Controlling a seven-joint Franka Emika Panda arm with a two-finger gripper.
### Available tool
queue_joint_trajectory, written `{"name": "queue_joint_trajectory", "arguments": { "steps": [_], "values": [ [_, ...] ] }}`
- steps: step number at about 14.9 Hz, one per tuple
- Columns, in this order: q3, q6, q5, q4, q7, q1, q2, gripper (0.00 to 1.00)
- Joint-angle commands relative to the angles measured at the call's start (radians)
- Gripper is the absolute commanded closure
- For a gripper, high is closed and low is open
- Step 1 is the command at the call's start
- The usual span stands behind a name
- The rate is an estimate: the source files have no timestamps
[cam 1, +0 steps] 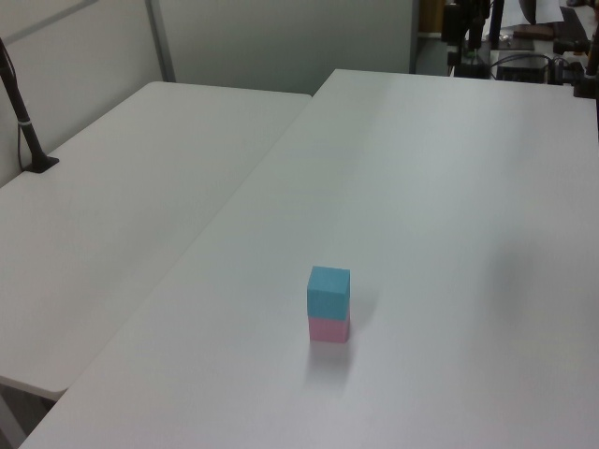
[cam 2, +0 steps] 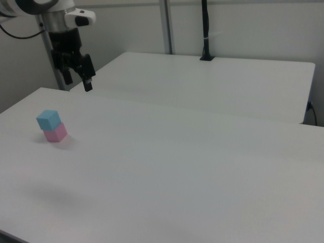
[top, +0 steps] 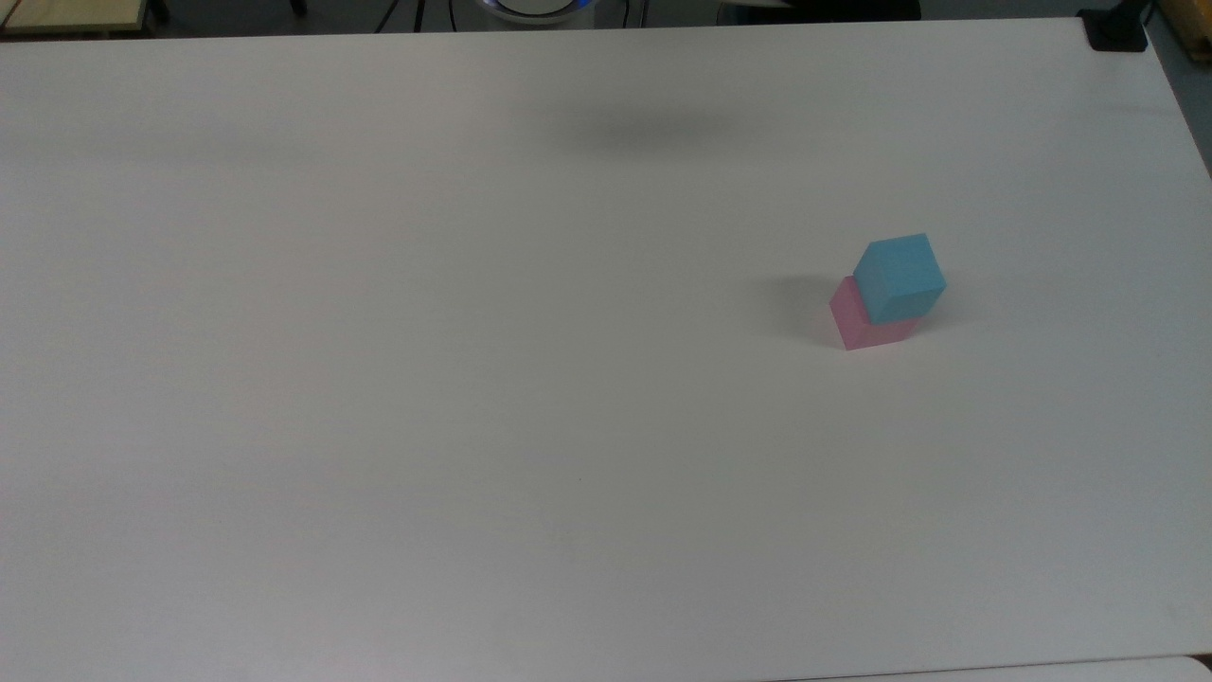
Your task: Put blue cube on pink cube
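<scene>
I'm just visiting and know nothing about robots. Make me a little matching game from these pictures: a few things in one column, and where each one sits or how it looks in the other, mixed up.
Things:
1. blue cube
2. pink cube
3. gripper
4. table

Descriptions:
A. white, bearing the stack
B. resting directly on the tabletop, at the bottom of the stack
C. up in the air, open, holding nothing, away from the stack
D. sitting on top of the other cube

Pairs: 1-D, 2-B, 3-C, 4-A
</scene>
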Motion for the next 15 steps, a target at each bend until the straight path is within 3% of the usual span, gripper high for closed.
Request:
{"name": "queue_joint_trajectory", "arguments": {
  "steps": [1, 3, 13, 15],
  "values": [
    [0.003, 0.063, -0.022, -0.045, -0.066, -0.054, -0.012, 0.0],
    [0.003, 0.077, -0.014, -0.062, -0.14, -0.09, -0.018, 0.0],
    [-0.012, 0.118, -0.005, -0.048, -0.165, -0.16, -0.023, 0.0],
    [0.017, 0.112, 0.012, -0.011, -0.197, -0.223, 0.009, 0.0]
  ]
}}
